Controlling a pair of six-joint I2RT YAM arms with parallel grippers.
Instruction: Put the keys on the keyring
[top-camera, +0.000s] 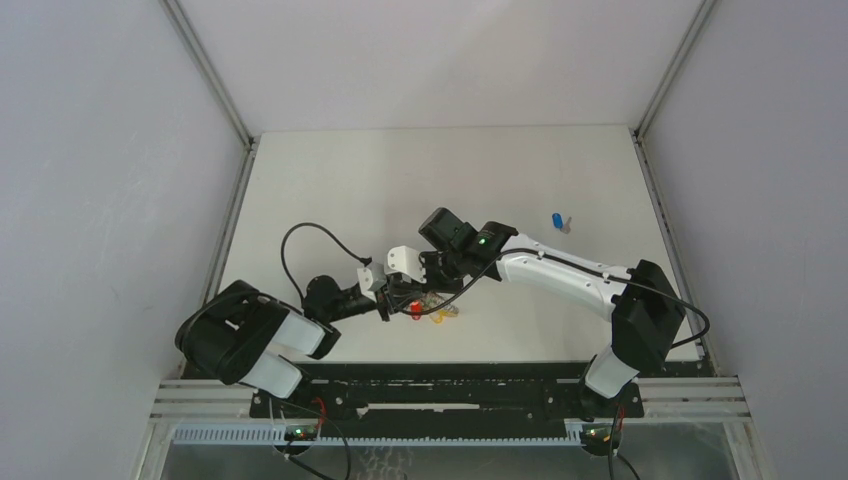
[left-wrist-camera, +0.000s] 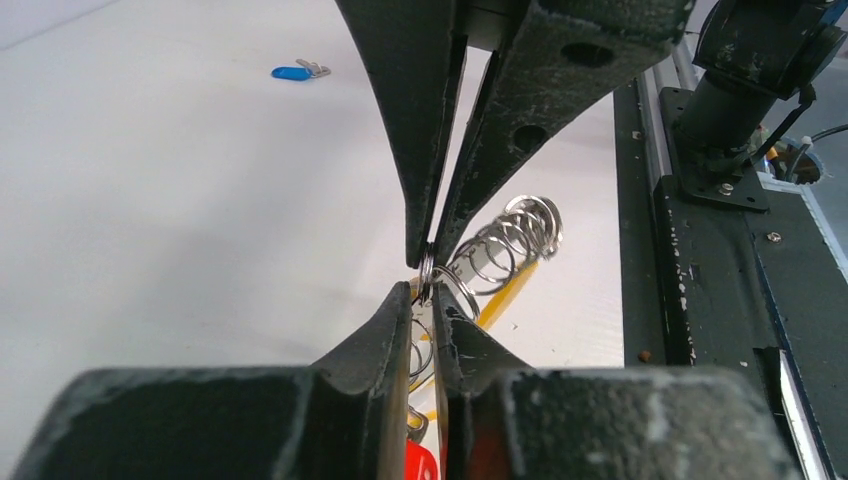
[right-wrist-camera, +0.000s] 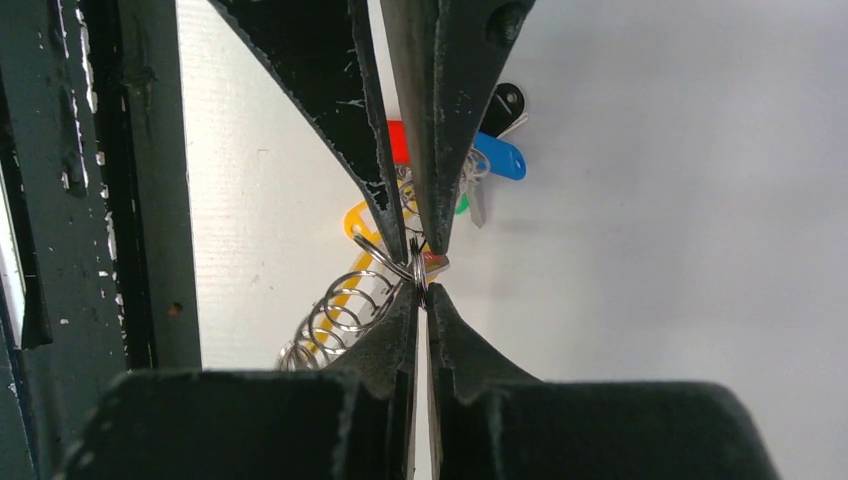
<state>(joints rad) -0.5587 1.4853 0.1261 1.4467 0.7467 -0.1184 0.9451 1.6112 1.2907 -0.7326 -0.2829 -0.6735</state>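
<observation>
The keyring (left-wrist-camera: 427, 272) is a small silver ring held well above the table, with a chain of wire loops (left-wrist-camera: 512, 238) trailing off it. My left gripper (left-wrist-camera: 428, 293) is shut on the ring from one side. My right gripper (right-wrist-camera: 421, 290) is shut on the same ring (right-wrist-camera: 420, 268) from the opposite side, tip to tip with the left. In the top view both meet at the keyring (top-camera: 428, 308) near the table's front. Red (right-wrist-camera: 397, 140), blue (right-wrist-camera: 500, 158) and yellow (right-wrist-camera: 356, 220) capped keys hang in a bunch below. A loose blue key (top-camera: 559, 221) lies far off at the right, also seen as the blue key (left-wrist-camera: 293, 72).
A black fob (right-wrist-camera: 506, 100) sits beside the bunch. The dark rail (left-wrist-camera: 720, 300) of the arm bases runs in front of the grippers, and the right arm's base post (left-wrist-camera: 740, 100) stands on it. Grey walls enclose the white table (top-camera: 420, 180) on three sides.
</observation>
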